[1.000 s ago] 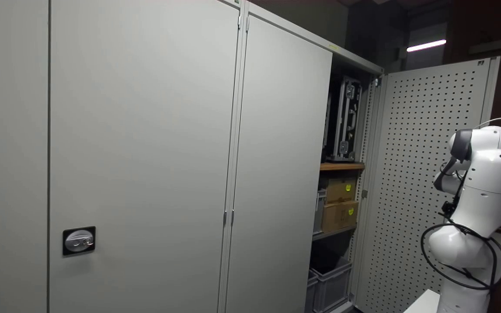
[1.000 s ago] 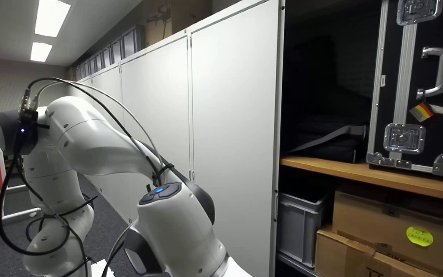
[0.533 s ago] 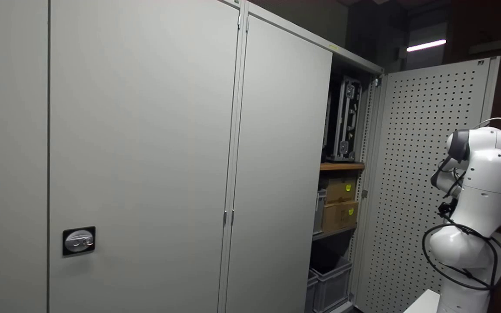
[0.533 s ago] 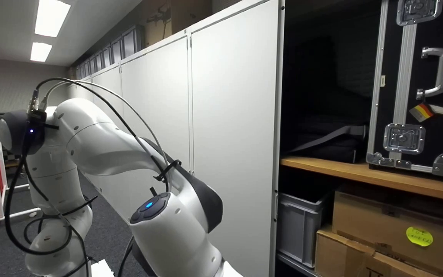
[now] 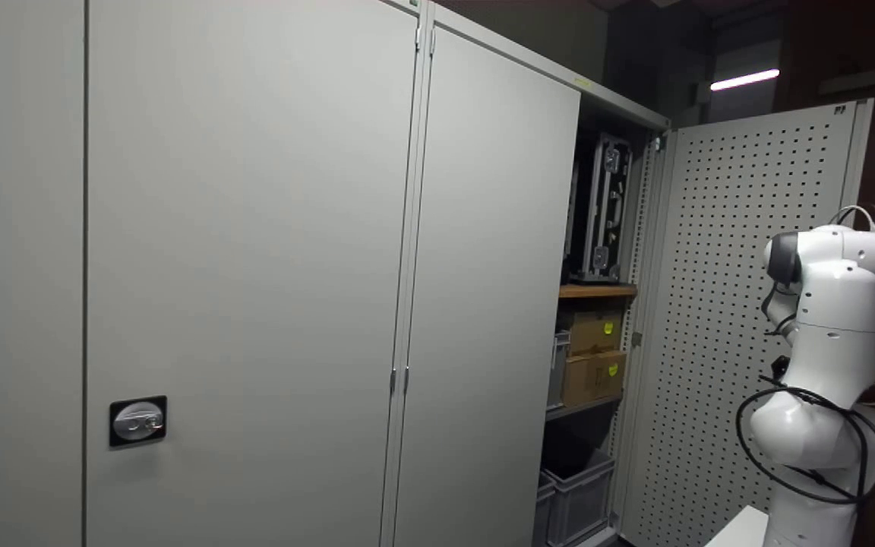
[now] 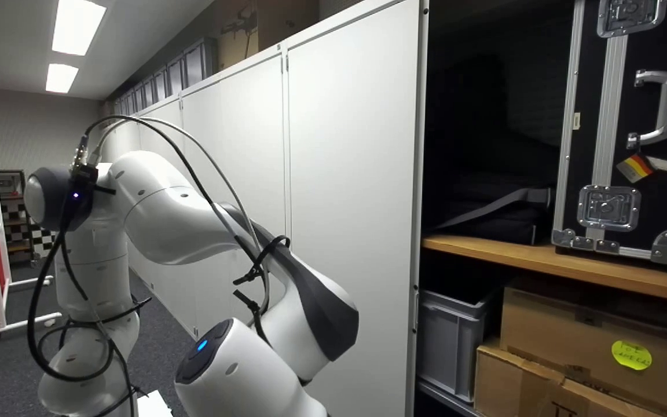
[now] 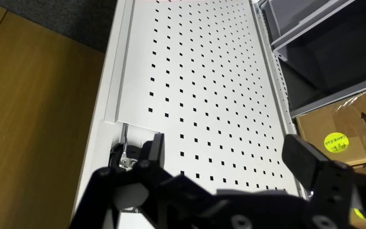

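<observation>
Spread hand [image 7: 226, 152] before the perforated door [image 7: 202, 95]

I judge that the present step is an approach: the hand faces the inner side of the perforated door, which stands open on the right of the grey cabinets [image 5: 483, 266] in an exterior view. The 2 fingers [image 7: 157, 149] are wide apart, with nothing gripped between them. In the wrist view, the finger on the left appears just beside a dark lock-like part [image 7: 133, 151] in a cutout of the perforated door; whether they touch, I cannot tell. From here, the next move would call for a carefully chosen contact point and gentle pressure, because a hinged panel could swing away.

The perforated door is of pale painted sheet metal, flat and stiff-looking, with rows of small square holes and a long folded edge. Beyond this edge, at left in the wrist view, there is a brown surface [image 7: 40, 127] with wood grain. At right are a grey crate [image 7: 310, 26] with a straight rim, probably plastic, and a shiny-taped cardboard box [image 7: 353, 124], carrying 1 round yellow sticker [image 7: 336, 142].
</observation>
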`<state>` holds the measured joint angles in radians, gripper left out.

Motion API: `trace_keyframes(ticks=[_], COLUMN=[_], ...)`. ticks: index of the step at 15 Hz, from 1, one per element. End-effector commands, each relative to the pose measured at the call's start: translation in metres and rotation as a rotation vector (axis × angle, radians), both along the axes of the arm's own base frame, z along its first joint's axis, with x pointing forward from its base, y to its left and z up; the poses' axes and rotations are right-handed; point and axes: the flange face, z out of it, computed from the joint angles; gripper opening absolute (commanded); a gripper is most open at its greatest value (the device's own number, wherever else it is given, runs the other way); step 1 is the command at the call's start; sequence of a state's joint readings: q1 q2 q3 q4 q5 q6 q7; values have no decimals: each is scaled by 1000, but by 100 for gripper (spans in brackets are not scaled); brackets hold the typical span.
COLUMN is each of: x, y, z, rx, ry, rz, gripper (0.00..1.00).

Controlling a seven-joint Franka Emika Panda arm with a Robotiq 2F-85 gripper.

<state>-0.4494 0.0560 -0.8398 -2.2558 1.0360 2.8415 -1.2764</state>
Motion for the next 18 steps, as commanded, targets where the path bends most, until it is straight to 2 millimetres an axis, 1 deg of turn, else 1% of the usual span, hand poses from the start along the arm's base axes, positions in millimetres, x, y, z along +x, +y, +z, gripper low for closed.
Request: trace_keyframes(ticks=[1, 5, 9, 13, 16, 18], x=[0, -4, -13, -28, -43, -54], y=[-37, -72, -100, -120, -135, -145], z=[-5, -24, -45, -52, -48, -41], rx=[-32, -45, -33, -55, -73, -87], ry=[-16, -61, -54, -31, -23, -30], rz=[4, 34, 72, 67, 84, 81], gripper=[100, 100, 100, 100, 100, 100])
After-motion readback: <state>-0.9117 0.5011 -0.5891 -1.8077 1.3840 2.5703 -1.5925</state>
